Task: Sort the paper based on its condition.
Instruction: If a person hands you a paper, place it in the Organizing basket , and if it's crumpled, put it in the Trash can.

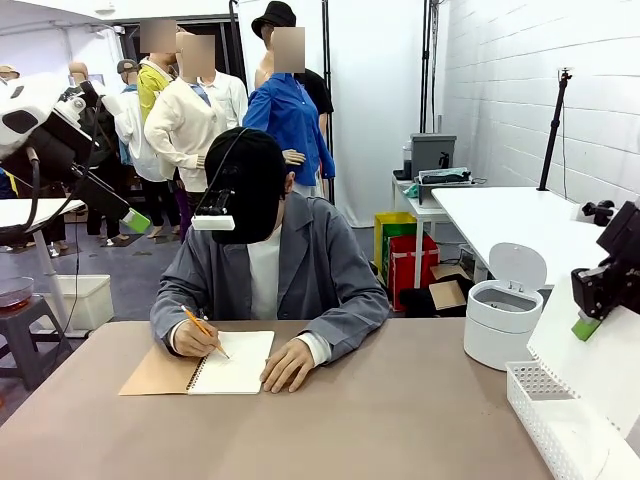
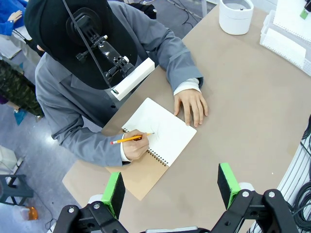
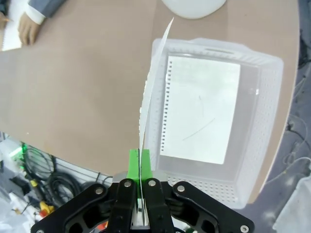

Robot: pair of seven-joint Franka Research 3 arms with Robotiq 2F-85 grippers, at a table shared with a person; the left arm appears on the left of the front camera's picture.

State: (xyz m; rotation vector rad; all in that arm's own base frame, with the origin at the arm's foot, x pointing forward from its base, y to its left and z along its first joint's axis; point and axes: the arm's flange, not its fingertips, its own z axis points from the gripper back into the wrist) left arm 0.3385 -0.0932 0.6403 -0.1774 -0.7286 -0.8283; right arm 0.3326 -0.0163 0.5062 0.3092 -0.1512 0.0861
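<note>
My right gripper is shut on the edge of a sheet of paper, which rises edge-on above the near rim of a white plastic basket. In the front view that gripper hangs at the right with the sheet drooping below it. Another sheet, marked with a faint pencil line, lies flat in the basket. My left gripper is open, high above the table off to one side of the person's spiral notebook; it is at the upper left in the front view.
The person sits at the far side, writing in the notebook with an orange pencil, the other hand flat on the table beside the page. A white lidded bin stands behind the basket at the right. The brown table is bare in the middle.
</note>
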